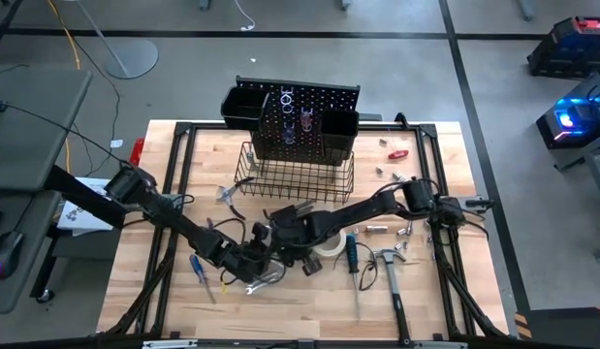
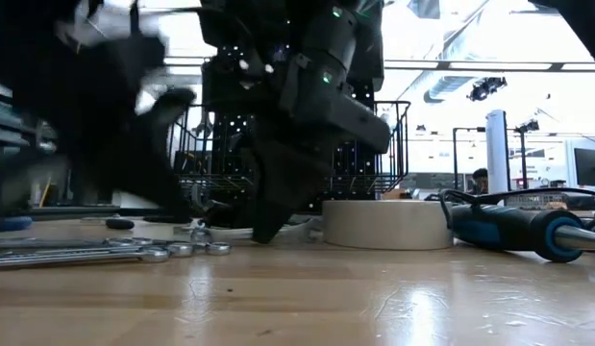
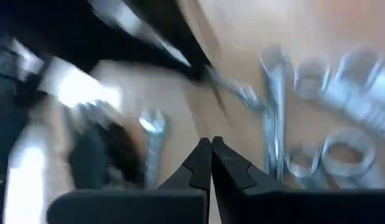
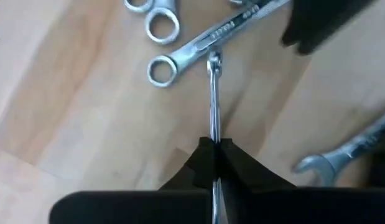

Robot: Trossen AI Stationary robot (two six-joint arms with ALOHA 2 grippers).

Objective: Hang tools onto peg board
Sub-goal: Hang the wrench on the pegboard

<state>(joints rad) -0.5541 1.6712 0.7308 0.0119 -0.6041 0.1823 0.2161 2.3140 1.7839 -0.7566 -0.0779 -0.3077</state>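
- Tools lie scattered on the table (image 1: pixel 445 291), ahead of the peg board (image 1: pixel 304 121) where they belong.
- Right gripper (image 4: pixel 214 146) pinches a thin wrench (image 4: pixel 213 99) edge-on, ready for lifting.
- Left gripper (image 3: pixel 211 144) is closed empty over other wrenches (image 3: pixel 276 112).

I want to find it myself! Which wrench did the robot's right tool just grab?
Look at the middle of the wooden table, in front of the wire basket, beside the white tape roll. There the right tool is shut on a thin silver wrench. Unlike the wrenches lying flat, it stands on edge between the fingers.
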